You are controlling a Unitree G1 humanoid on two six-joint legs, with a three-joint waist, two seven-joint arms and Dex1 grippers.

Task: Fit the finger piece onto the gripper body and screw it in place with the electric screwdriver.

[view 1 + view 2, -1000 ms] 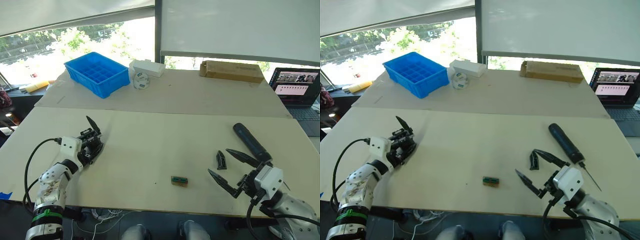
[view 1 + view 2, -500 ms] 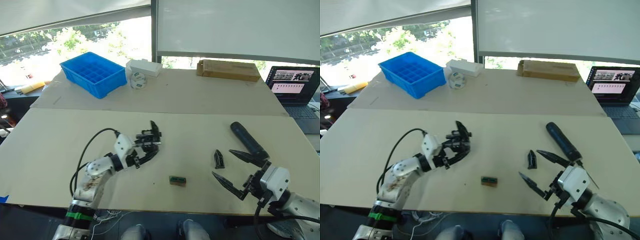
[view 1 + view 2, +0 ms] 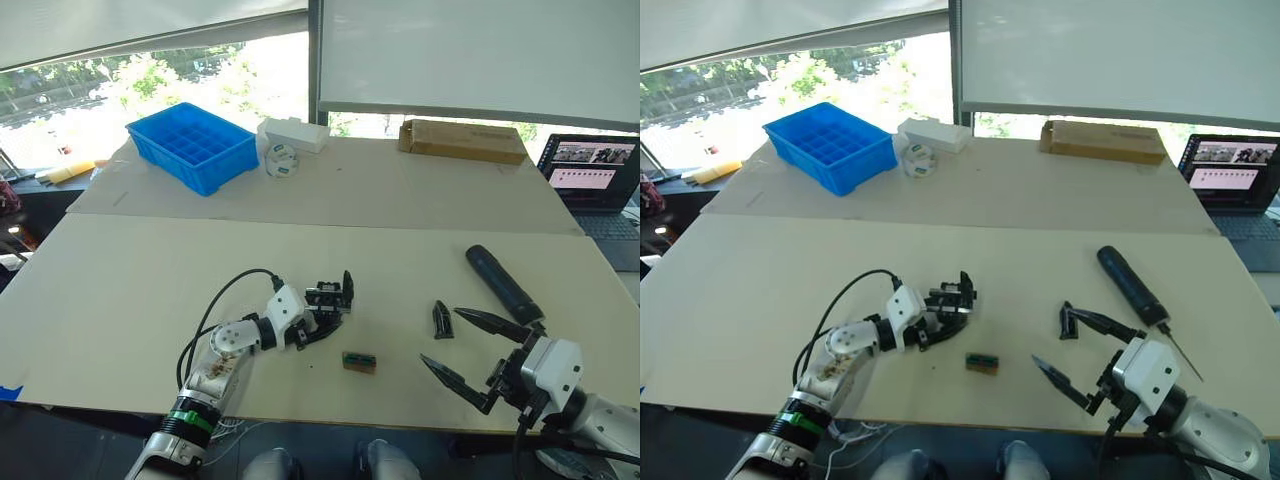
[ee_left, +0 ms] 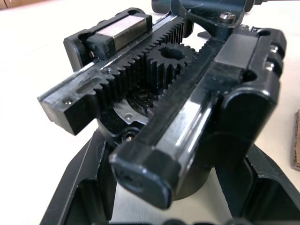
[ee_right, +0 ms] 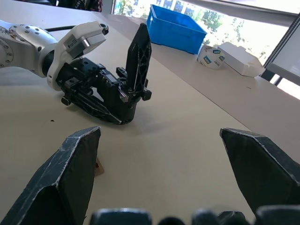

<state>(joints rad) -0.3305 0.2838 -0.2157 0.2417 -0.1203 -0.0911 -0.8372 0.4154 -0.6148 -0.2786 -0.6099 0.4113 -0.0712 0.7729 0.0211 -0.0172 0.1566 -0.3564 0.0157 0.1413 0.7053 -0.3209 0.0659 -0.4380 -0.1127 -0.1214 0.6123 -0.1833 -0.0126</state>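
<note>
My left gripper (image 3: 318, 322) is shut on the gripper body (image 3: 338, 297), held low over the middle of the table with its pointed black finger standing up. Up close, the gripper body (image 4: 173, 89) shows toothed racks and a central gear. The finger piece (image 3: 441, 318) lies on the table to the right, just in front of my right gripper (image 3: 439, 335), which is open and empty. The electric screwdriver (image 3: 503, 283) lies beyond it, its thin bit pointing toward the near edge. From the right wrist, the gripper body (image 5: 110, 96) lies ahead between the spread fingers (image 5: 70, 164).
A small brown and green block (image 3: 358, 361) lies near the front edge, between the two grippers. At the back stand a blue bin (image 3: 193, 146), a white box (image 3: 295, 134), a round white object (image 3: 282, 160) and a cardboard box (image 3: 462, 141). A laptop (image 3: 600, 175) is at the far right.
My left arm has swung from the table's left side to the middle, carrying the gripper body. The right gripper stays open near the finger piece, drawn back slightly.
</note>
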